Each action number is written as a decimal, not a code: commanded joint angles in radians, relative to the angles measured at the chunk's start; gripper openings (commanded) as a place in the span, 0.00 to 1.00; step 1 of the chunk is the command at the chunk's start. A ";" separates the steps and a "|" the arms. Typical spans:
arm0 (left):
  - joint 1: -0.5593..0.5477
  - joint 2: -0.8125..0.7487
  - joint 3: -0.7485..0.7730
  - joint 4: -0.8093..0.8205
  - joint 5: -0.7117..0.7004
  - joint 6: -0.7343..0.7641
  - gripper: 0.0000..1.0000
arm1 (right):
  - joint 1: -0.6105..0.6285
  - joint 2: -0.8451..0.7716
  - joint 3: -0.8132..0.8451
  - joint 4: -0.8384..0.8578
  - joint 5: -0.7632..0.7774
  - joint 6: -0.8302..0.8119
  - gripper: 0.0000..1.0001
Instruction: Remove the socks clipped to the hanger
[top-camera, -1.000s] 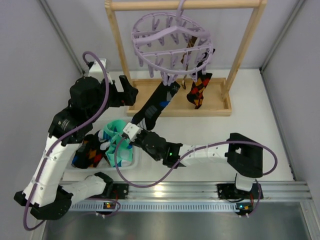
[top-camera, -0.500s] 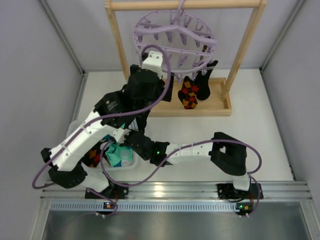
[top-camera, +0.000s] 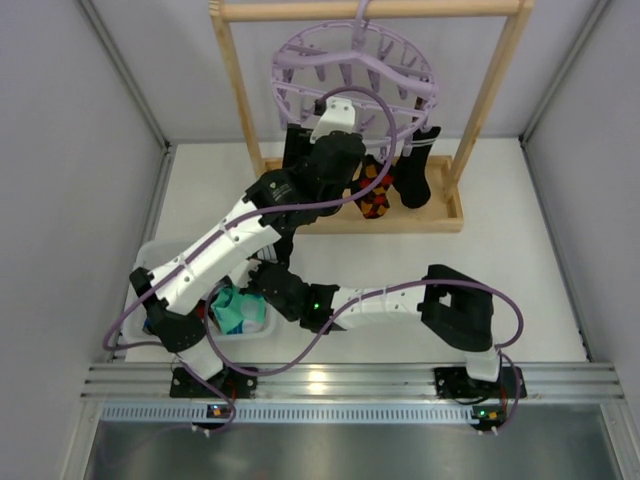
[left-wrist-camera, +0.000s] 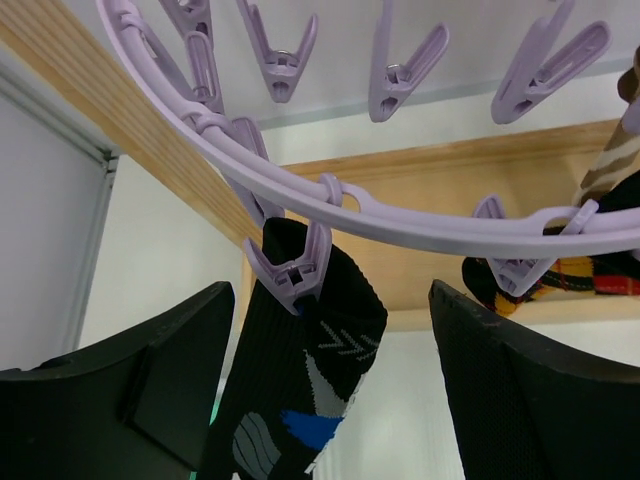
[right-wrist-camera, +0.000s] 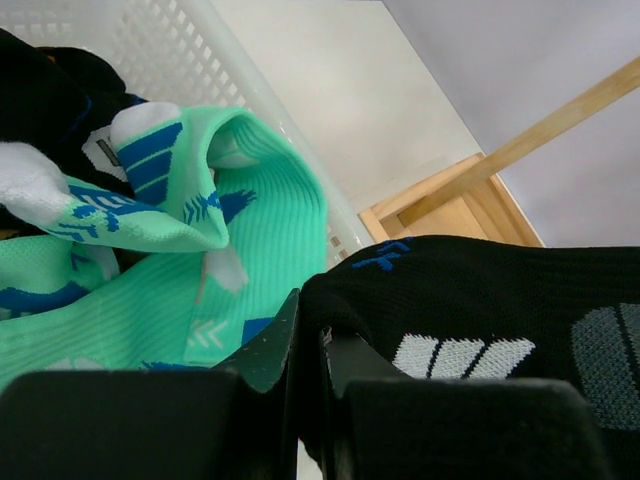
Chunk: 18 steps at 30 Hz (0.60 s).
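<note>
The lilac hanger (top-camera: 355, 70) hangs from the wooden rail. In the left wrist view a peg (left-wrist-camera: 290, 265) on its ring (left-wrist-camera: 400, 215) clips the cuff of a black sock with grey and blue patches (left-wrist-camera: 300, 400). My left gripper (left-wrist-camera: 330, 295) is open, one finger on each side of that sock just below the peg. My right gripper (right-wrist-camera: 310, 310) is shut on the same sock's other end (right-wrist-camera: 480, 300) over the basket; it also shows in the top view (top-camera: 262, 285). A red/yellow diamond sock (top-camera: 372, 190) and a black sock (top-camera: 415, 170) still hang.
A white basket (top-camera: 160, 255) at the near left holds mint-green socks (right-wrist-camera: 240, 260) and other socks. The wooden frame (top-camera: 370, 10) has a base tray (top-camera: 440, 215) under the hanger. A brown-striped sock (left-wrist-camera: 610, 170) hangs at the right edge of the left wrist view. Grey walls close in both sides.
My left arm has swung from beside the basket up to the hanger's near edge. My right gripper has kept hold of the black sock's end over the basket. The hanger has shifted slightly right.
</note>
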 joint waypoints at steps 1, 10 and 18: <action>-0.001 0.031 0.061 0.031 -0.127 0.026 0.82 | 0.030 -0.036 0.007 0.025 0.000 -0.001 0.00; 0.004 0.082 0.093 0.040 -0.191 0.035 0.71 | 0.042 -0.066 -0.013 0.033 -0.007 -0.001 0.00; 0.039 0.101 0.085 0.066 -0.185 0.044 0.70 | 0.043 -0.095 -0.040 0.043 -0.017 0.008 0.00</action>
